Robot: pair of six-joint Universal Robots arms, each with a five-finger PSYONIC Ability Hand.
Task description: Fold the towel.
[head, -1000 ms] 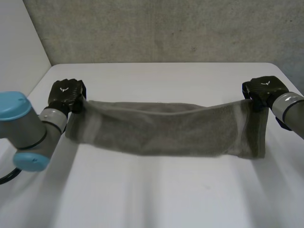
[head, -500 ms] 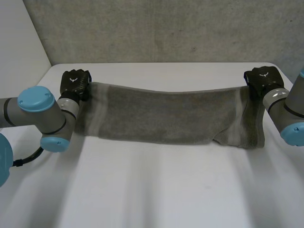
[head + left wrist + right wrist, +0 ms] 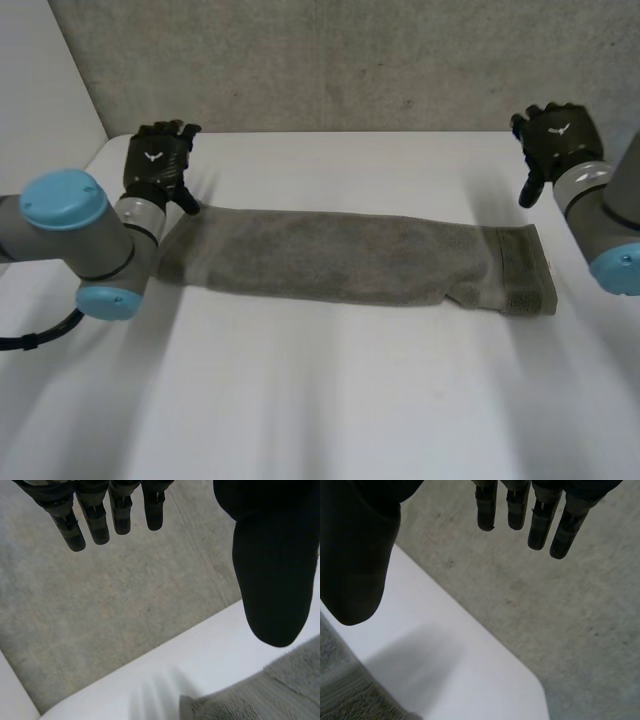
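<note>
- White table [image 3: 320, 400]: the near half is bare; the long grey-brown terry towel [image 3: 340, 258] lies flat across its middle, running from one arm to the other.
- Towel and left hand: the towel's left end lies beside the wrist of the left arm [image 3: 90, 245], whose grey forearm hides part of that end in the head view. The black left hand [image 3: 155, 165] is beyond the far left corner, thumb tip close to it; contact cannot be judged.
- Towel and right hand: the black right hand [image 3: 555, 140] is beyond the far right corner, apart from the cloth.
- Left hand state: in the left wrist view the fingers [image 3: 95, 520] are straight and spread from the thumb, holding nothing, with the towel's corner under the thumb.
- Right hand state: in the right wrist view the fingers [image 3: 540, 522] are straight and the thumb stands apart, holding nothing.
- Towel's look: a narrow doubled band, lightly creased; the right end carries a woven border stripe, and its near edge steps where the layers do not match.
- Grey concrete wall [image 3: 330, 60]: stands behind the table's far edge.
</note>
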